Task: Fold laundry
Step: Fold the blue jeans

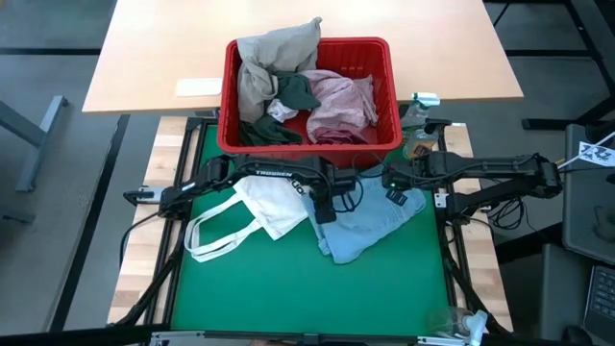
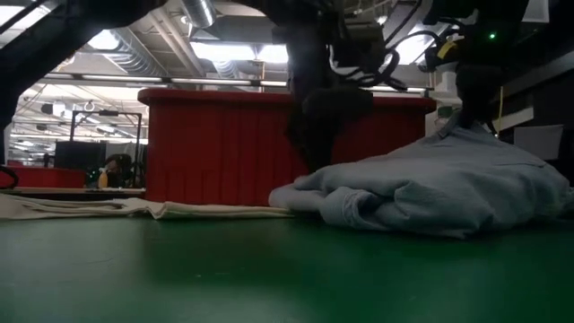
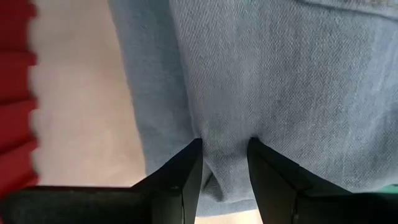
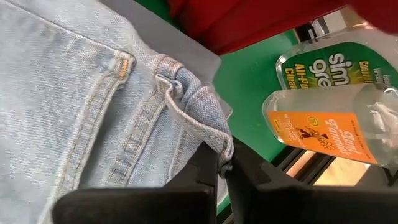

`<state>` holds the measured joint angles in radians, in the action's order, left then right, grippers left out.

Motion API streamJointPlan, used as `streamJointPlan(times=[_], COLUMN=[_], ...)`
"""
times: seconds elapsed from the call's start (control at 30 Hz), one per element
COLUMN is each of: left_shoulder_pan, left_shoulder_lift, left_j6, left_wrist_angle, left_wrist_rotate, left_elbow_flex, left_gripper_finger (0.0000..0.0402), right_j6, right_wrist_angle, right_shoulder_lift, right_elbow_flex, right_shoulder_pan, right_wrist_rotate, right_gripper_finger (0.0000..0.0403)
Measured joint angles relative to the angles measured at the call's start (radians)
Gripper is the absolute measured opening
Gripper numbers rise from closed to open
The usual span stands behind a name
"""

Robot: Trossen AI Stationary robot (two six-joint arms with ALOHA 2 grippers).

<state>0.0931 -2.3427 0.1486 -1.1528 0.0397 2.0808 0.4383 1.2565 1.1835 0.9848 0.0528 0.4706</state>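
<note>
Light blue denim [image 1: 370, 223] is spread on the green mat [image 1: 288, 298] at centre right of the high view, below the red basket [image 1: 309, 144]. A fold is straddled by the left gripper [image 3: 224, 155], its fingers parted. The waistband edge is pinched by the closed right gripper [image 4: 222, 167].

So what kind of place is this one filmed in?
Probably a lab or workshop, not a home: the low view shows exposed ceiling ducts and desks with monitors behind the red basket, and the arms stand at a green mat.
</note>
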Motion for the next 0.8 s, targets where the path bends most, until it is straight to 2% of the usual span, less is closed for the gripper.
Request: streamJointPlan(times=[0.1, 0.27, 0.33, 0.67, 0.8], left_shoulder_pan=[0.011, 0.014, 0.014, 0.005, -0.002], left_shoulder_lift=[-0.002, -0.002, -0.002, -0.002, -0.002], left_j6=[-0.001, 0.007, 0.008, 0.005, 0.006], left_wrist_angle=[-0.004, -0.053, -0.074, -0.028, -0.010], left_wrist_rotate=[-0.020, 0.053, 0.052, -0.098, -0.121], left_elbow_flex=[0.000, 0.000, 0.000, 0.000, 0.000], left_gripper_finger=[0.0121, 0.0121, 0.0121, 0.0121, 0.0096], right_j6=[-0.001, -0.001, -0.001, -0.001, -0.001], right_wrist_angle=[0.001, 0.002, 0.002, 0.004, 0.004], right_shoulder_lift=[0.000, 0.000, 0.000, 0.000, 0.000], right_elbow_flex=[0.000, 0.000, 0.000, 0.000, 0.000], right_shoulder_pan=[0.000, 0.000, 0.000, 0.000, 0.000], right_wrist_rotate=[-0.030, -0.045, -0.045, -0.047, -0.108], right_gripper_finger=[0.0013, 0.0023, 0.0020, 0.0021, 0.0016])
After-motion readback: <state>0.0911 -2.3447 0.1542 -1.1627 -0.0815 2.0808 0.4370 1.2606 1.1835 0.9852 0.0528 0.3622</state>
